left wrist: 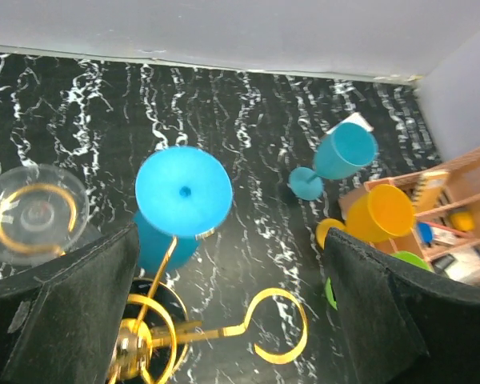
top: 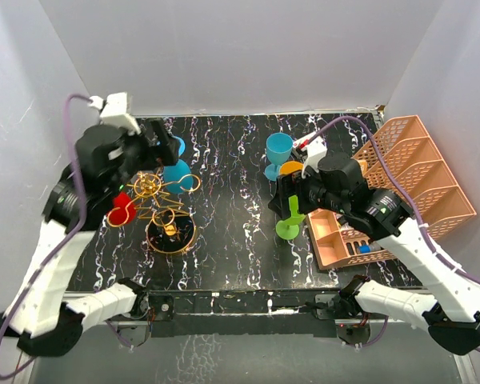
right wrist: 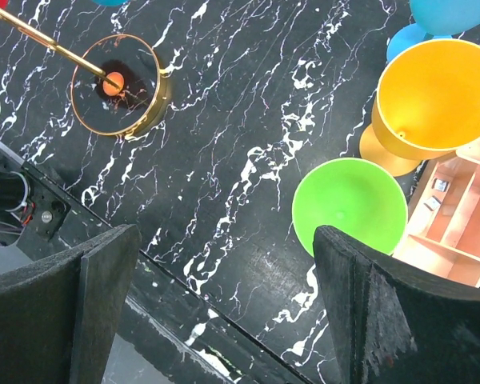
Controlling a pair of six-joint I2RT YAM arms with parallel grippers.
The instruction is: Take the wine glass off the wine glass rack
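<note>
Fingers spread wide and empty on both: from above, left gripper [top: 164, 148] hovers at the wine glass rack [top: 172, 236] on the table's left, right gripper [top: 288, 200] over a green glass [top: 289, 230]. Left wrist: blue wine glass [left wrist: 183, 192] hangs foot-up on a rack arm; a skewed grab could snag wire and tip the rack. Right wrist: fingers [right wrist: 64, 312] bare.

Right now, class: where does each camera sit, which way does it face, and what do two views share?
Top view: above and behind the arms, looking down on the table; both arms show.
Left wrist: on the left arm, looking down at the blue glass on the rack; its open end effector frames it.
Right wrist: on the right arm, looking down at the green glass; its open end effector shows.
Shared: both wrist views catch the orange glass.
</note>
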